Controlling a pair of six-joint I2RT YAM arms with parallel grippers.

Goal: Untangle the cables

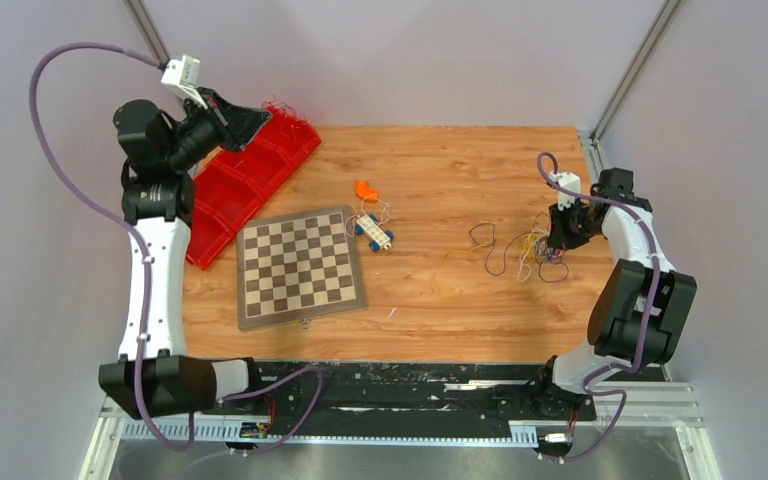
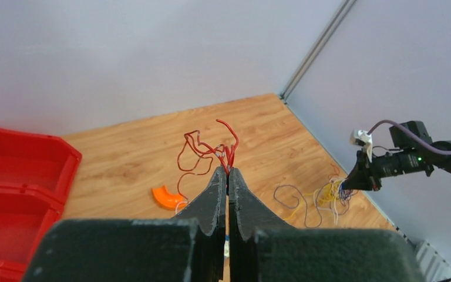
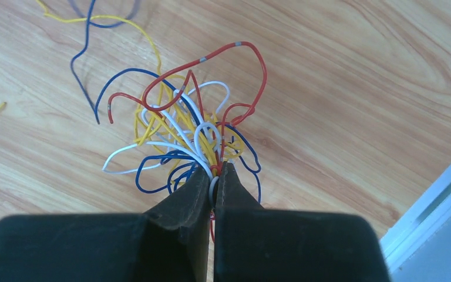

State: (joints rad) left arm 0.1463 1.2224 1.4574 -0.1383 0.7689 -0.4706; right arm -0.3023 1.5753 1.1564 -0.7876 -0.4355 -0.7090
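Two grippers: both are pinching thin cables, with the jaws pressed almost together.
Left gripper [image 2: 228, 171]: is clamping the ends of the red strands [image 2: 207, 148], which are curling out past its fingertips. It is hanging beyond the far-left corner of the chessboard [image 1: 300, 265], over the far end of the bins [image 1: 250, 180].
Right gripper [image 3: 214, 171]: is nipping a white loop and a red strand of the bundle [image 3: 188, 132], well to the right of the chessboard, with its tips pointing down at the table [image 1: 440, 160].
Bundle: is lying as a knot of blue, yellow, white and red cables, spreading over the wood away from the fingers.
Loose strands: a dark loop [image 1: 487, 245] and a yellow strand [image 1: 447, 272] are trailing on the wood between the bundle and the chessboard, nearer the bundle.
Bins: red, are lying at a slant just left of the chessboard, close to its far-left corner.
Toy [image 1: 373, 232]: white with blue wheels, is sitting just off the chessboard's far-right corner, with a few thin strands lying beside it.
Orange piece [image 1: 365, 190]: is resting just beyond the toy, slightly farther from the chessboard.
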